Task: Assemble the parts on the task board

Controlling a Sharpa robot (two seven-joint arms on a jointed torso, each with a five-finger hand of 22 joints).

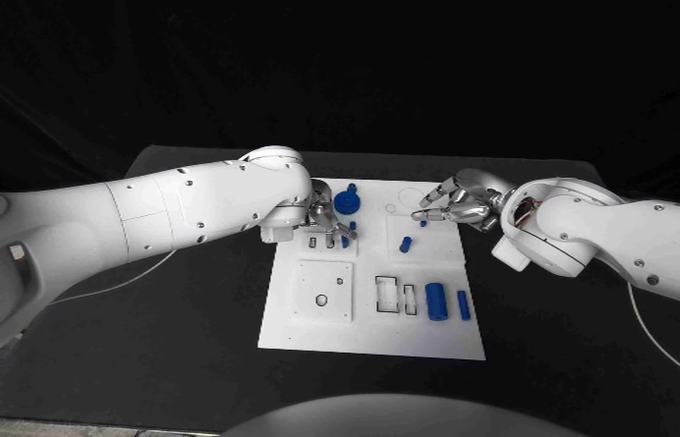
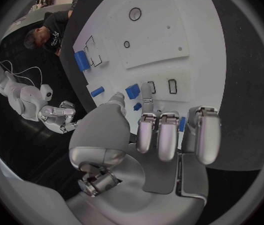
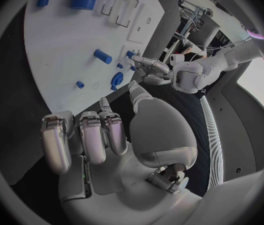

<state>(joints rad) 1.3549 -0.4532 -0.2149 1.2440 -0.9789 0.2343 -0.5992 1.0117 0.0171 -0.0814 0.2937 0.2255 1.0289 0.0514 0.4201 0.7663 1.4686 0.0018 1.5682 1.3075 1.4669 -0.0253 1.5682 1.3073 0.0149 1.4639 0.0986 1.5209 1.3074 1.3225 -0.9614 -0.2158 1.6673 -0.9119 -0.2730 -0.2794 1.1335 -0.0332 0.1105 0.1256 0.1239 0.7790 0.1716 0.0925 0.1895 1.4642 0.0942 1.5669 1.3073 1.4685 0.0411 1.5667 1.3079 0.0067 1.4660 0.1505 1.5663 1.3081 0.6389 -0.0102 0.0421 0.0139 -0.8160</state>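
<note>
Your left hand (image 1: pixel 324 216) hovers over the task board (image 1: pixel 371 334) with fingers spread, empty — your right hand (image 1: pixel 451 204) likewise, near a small blue part (image 1: pixel 406 245).

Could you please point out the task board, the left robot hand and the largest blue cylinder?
task board (image 1: pixel 319 329), head view, bare near corner.
left robot hand (image 1: pixel 327 223), head view, middle.
largest blue cylinder (image 1: pixel 436 300), head view, its middle.

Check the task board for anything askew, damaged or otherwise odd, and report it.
Nothing stands out. The task board lies flat and looks intact, with blue parts loose on it and outlined slots unfilled. The left hand and right hand hover over its far end.
</note>
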